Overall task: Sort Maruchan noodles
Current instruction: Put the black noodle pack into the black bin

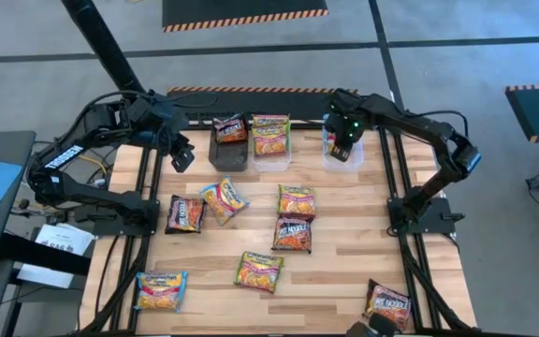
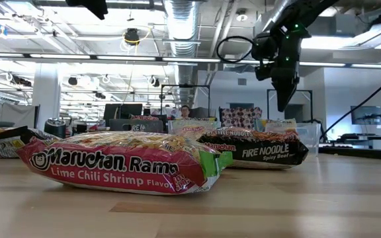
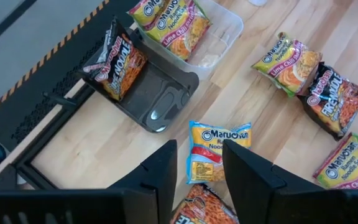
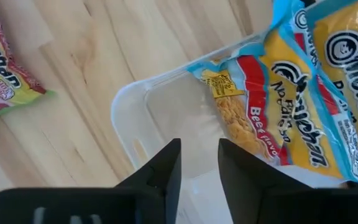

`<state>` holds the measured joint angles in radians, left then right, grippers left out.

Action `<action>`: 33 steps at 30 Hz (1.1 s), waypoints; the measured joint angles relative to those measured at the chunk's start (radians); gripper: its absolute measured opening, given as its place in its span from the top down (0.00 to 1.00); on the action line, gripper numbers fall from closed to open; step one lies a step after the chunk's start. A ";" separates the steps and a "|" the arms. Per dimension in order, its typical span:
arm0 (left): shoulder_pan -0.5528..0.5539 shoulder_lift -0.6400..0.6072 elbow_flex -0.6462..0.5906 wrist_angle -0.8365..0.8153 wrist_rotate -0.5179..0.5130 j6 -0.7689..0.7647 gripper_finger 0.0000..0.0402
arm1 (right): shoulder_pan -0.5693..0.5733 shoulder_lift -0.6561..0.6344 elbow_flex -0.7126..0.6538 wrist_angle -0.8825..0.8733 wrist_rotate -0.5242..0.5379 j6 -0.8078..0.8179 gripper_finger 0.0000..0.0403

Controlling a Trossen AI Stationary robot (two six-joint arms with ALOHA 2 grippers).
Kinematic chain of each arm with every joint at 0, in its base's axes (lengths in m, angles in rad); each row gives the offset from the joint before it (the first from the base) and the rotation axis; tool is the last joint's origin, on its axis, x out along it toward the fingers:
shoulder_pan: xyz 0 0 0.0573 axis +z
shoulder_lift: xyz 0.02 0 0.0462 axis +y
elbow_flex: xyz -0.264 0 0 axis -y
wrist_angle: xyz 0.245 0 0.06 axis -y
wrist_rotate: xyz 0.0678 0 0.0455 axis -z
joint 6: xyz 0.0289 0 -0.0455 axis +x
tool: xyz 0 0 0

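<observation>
Right pincer (image 4: 197, 163): parted, empty, above clear tub (image 4: 166, 118) holding packets (image 4: 303, 93). Left pincer (image 3: 199, 165): parted, empty, over counter (image 3: 241, 99).

Robotics lab in open industrial office: exposed ceiling ducts (image 2: 184, 20), strip lights, monitors (image 2: 121, 111) far behind right gripper (image 2: 282, 99), hazard-striped floor mats (image 1: 241, 14), wooden table (image 1: 335, 271) on aluminium frame.
</observation>
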<state>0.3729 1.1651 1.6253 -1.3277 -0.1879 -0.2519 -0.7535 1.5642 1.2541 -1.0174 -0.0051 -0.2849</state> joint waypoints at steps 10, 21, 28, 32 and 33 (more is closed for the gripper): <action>0.000 0.000 0.000 -0.030 0.023 -0.178 0.61 | 0.087 0.000 0.000 -0.013 0.000 0.033 0.47; -0.059 0.000 0.000 -0.135 0.077 -0.382 0.61 | 0.179 0.000 0.000 -0.074 0.000 0.154 0.45; -0.109 0.000 0.000 -0.179 0.114 -0.401 0.60 | 0.236 0.000 0.000 -0.083 0.000 0.192 0.45; -0.108 -0.002 -0.045 -0.189 0.158 -0.462 0.58 | 0.268 0.000 0.000 -0.083 -0.002 0.252 0.45; -0.108 0.000 -0.067 -0.191 0.167 -0.480 0.57 | 0.277 0.000 0.000 -0.083 -0.008 0.267 0.45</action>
<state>0.2646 1.1647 1.5582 -1.5186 -0.0212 -0.7316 -0.4765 1.5646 1.2537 -1.1000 -0.0133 -0.0179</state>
